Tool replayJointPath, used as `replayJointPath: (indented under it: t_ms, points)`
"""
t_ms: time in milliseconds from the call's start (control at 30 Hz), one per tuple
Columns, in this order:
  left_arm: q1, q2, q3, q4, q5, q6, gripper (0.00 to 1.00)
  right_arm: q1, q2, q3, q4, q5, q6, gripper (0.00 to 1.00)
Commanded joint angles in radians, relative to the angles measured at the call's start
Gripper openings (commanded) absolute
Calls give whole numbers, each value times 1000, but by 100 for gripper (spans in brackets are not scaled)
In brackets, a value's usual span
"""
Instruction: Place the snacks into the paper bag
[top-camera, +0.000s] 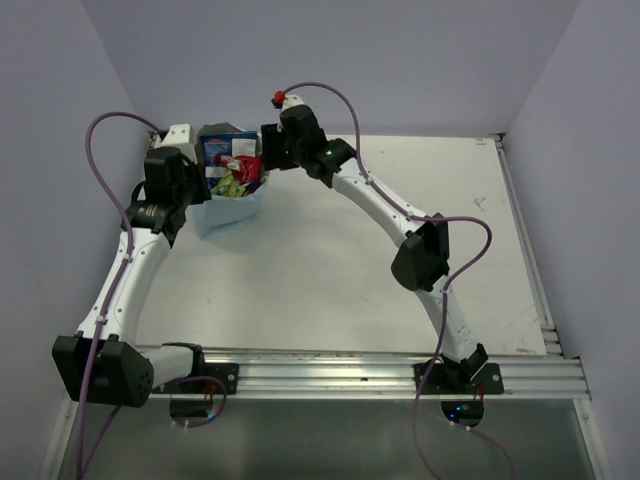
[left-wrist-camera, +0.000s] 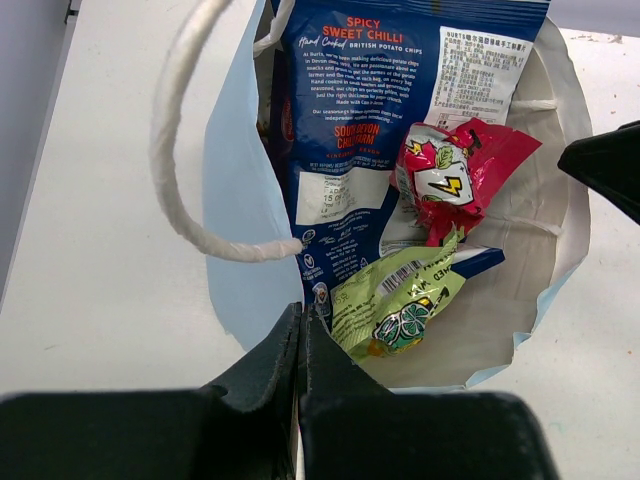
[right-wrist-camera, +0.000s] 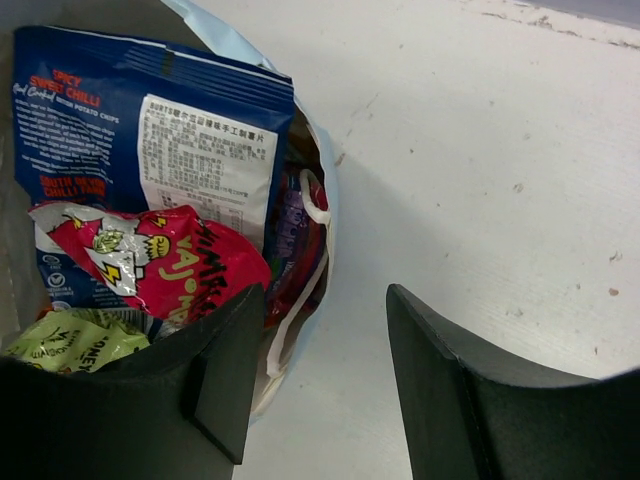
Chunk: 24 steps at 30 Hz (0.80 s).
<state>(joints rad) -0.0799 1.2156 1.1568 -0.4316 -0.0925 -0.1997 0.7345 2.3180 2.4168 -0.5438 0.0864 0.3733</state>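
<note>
— Where do we find the bag?
— We see the tall pale blue-white paper bag (top-camera: 228, 212) with creased sides in the upper left of the overhead view. It stands on the white table (top-camera: 300, 270) with a gripper on either side.

— What do we see inside?
— In the left wrist view a large blue-and-white crinkly foil packet (left-wrist-camera: 370, 120) fills the top centre. A small red foil packet (left-wrist-camera: 455, 180) lies to its right and a small green-yellow foil packet (left-wrist-camera: 400, 305) below. A sliver of purple foil (right-wrist-camera: 290, 235) shows beside the blue one in the right wrist view.

— And the left gripper (left-wrist-camera: 300, 335)?
— Its fingers are pressed together at bottom centre, pinching the bag's rim near the white cord handle (left-wrist-camera: 175, 150).

— The right gripper (right-wrist-camera: 318, 385)?
— We see its fingers spread wide, one inside the bag's mouth, the other outside over the table. They grip nothing.
</note>
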Motion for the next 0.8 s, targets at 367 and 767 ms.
replayJointPath:
  t_ms: [367,767]
  points:
    - [-6,-31,-14,60,8,-3,0,3,47,1,-73,-82,7,27]
    - [-14,-19,79,41,31,-4,0,32,-4,197,-192,-113,-14,0]
